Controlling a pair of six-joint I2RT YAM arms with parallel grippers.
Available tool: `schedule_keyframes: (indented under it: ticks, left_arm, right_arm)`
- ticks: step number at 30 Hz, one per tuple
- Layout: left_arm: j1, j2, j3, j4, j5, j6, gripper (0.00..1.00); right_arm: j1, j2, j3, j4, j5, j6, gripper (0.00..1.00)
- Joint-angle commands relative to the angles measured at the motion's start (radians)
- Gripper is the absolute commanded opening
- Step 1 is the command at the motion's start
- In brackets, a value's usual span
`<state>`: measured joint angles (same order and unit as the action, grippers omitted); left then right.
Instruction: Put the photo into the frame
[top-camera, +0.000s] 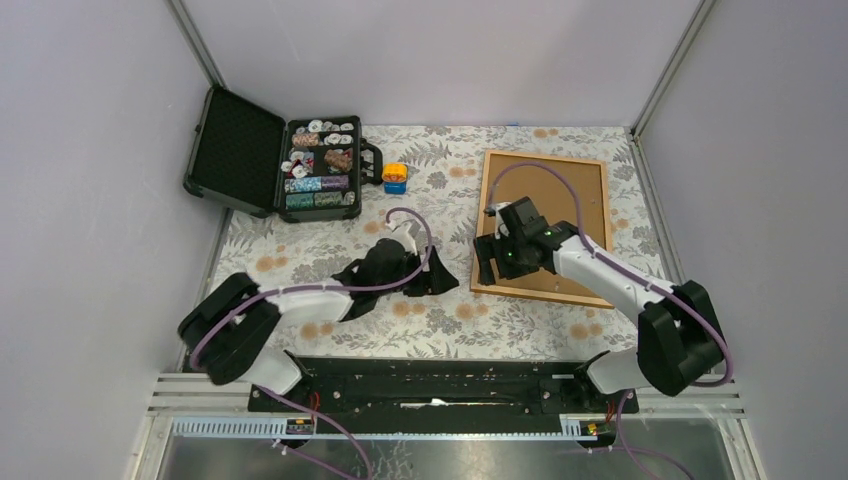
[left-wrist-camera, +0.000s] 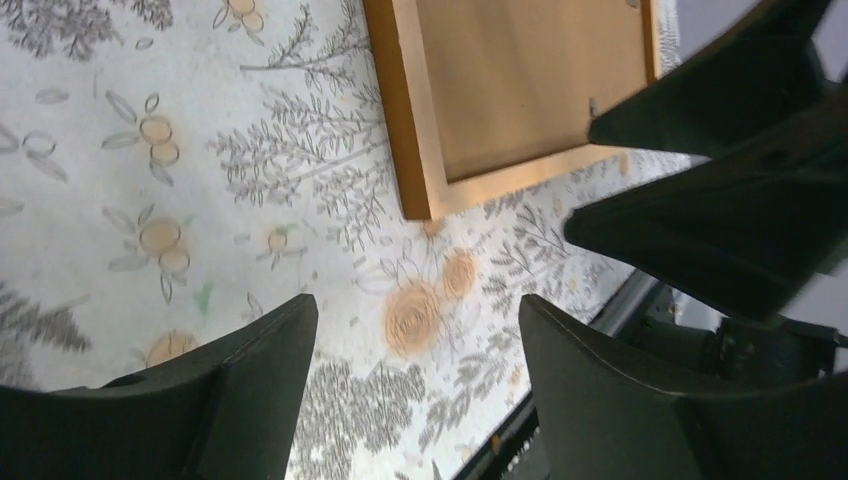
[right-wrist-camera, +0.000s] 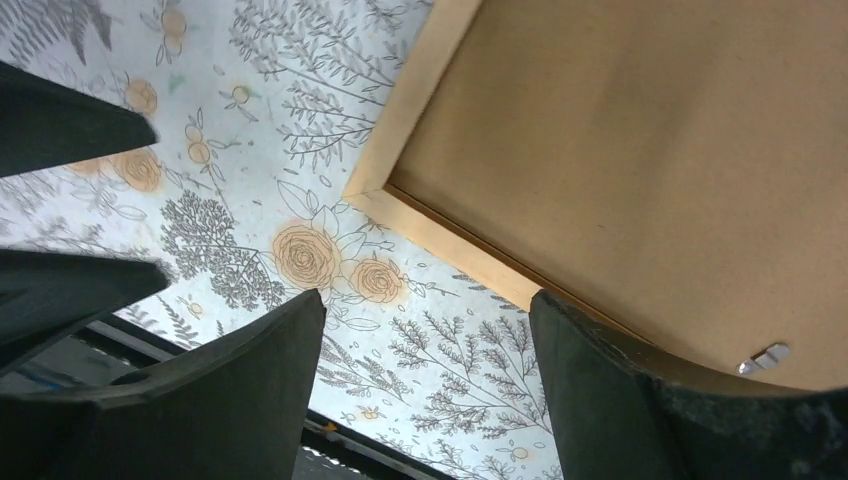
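The frame lies flat at the right of the table, back side up, with a plain brown backing board filling it. The photo is out of view. My right gripper hovers open at the frame's near left corner, one finger over the moulding and board. My left gripper is open just left of that corner, over the floral cloth. In the left wrist view the gripper holds nothing and the frame's corner lies ahead. The right gripper is empty too.
An open black case of poker chips stands at the back left, lid folded out. A small yellow and blue object sits beside it. A small metal clip is on the board. A black rail runs along the near edge.
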<state>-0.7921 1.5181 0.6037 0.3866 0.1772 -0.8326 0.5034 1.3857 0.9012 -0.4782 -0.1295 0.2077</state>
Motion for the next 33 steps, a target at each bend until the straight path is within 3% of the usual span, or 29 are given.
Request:
schedule_keyframes:
  ticks: [1,9,19,25,30,33]
  left_arm:
    - [-0.007,-0.186,-0.074,0.005,-0.001,-0.018,0.81]
    - [-0.007,-0.541,-0.093,-0.225,-0.019,0.008,0.9]
    - [-0.007,-0.709,-0.048,-0.372,-0.012,0.066,0.93]
    - [-0.007,-0.735,-0.031,-0.385,-0.009,0.095,0.94]
    - [-0.007,-0.73,-0.028,-0.385,-0.022,0.111,0.95]
    - [-0.007,-0.724,-0.034,-0.385,-0.023,0.106,0.95]
  right_arm:
    - [0.054,0.073,0.07,-0.113,0.124,-0.125,0.82]
    - [0.14,0.185,0.128,-0.14,0.178,-0.216,0.78]
    - [0.155,0.336,0.14,-0.138,0.3,-0.246,0.61]
    - [0.188,0.361,0.135,-0.117,0.319,-0.17,0.41]
    - [0.21,0.354,0.156,-0.008,0.38,-0.033,0.15]
    - [0.211,0.391,0.229,0.046,0.371,0.033,0.13]
